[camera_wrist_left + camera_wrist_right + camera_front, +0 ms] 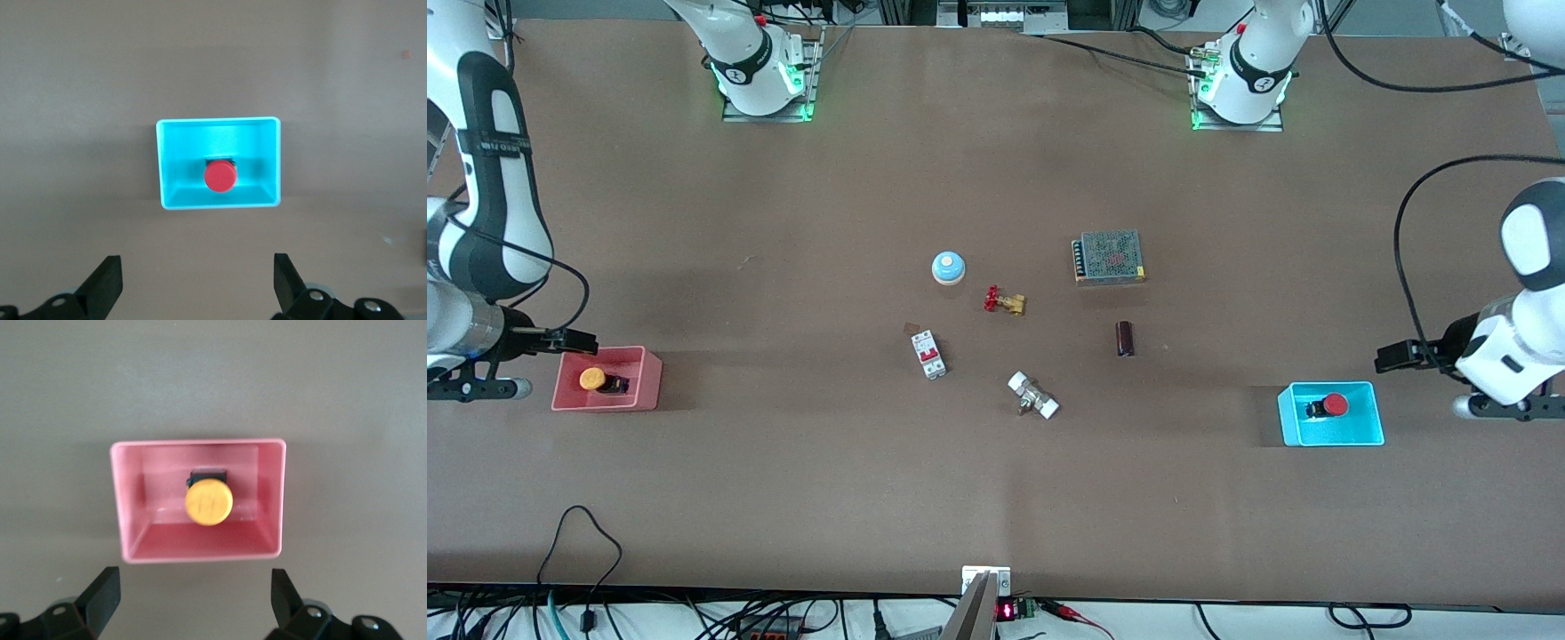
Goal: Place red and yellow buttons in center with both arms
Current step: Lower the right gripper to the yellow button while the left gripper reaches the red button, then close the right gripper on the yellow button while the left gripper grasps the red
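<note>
The orange-yellow button (593, 380) lies in the pink bin (649, 378) at the right arm's end of the table; the right wrist view shows its cap (209, 503) inside the bin (127, 520). The red button (1334, 404) lies in the cyan bin (1369, 418) at the left arm's end, and shows in the left wrist view (220, 177). My right gripper (560, 340) (195, 593) is open and empty, over the tabletop beside the pink bin. My left gripper (1396, 356) (198, 280) is open and empty, over the tabletop beside the cyan bin (173, 160). The brown table center (1049, 347) is bare between loose parts.
Around the center lie a blue-domed button (948, 268), a red-handled brass valve (1004, 300), a white circuit breaker (929, 354), a white-ended fitting (1033, 396), a dark cylinder (1125, 339) and a mesh-covered power supply (1109, 257).
</note>
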